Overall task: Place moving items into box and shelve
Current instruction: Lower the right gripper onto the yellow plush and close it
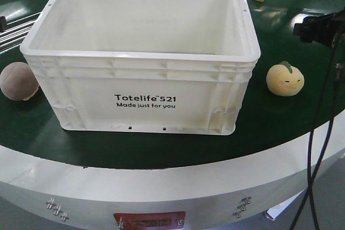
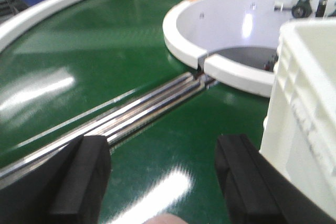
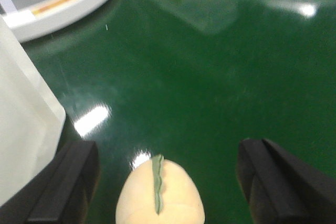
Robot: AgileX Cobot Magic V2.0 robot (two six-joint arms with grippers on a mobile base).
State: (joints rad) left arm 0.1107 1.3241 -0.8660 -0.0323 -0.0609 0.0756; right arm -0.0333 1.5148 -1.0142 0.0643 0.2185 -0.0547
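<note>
The box (image 1: pixel 161 82) sits mouth-up, long axis crosswise (print facing camera); left tool (image 2: pixel 165 179) and right tool (image 3: pixel 170 182) both released.

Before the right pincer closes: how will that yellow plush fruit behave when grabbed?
The yellow plush fruit looks soft-stuffed: likely light, squashing rather than slipping. Its rounded body on the glossy green surface may roll if nudged. The open right pincer is still well above it, but a centred squeeze should hold.

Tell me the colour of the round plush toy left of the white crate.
The plush toy is dull brownish-mauve with a paler patch; front-facing view shows it best.
</note>
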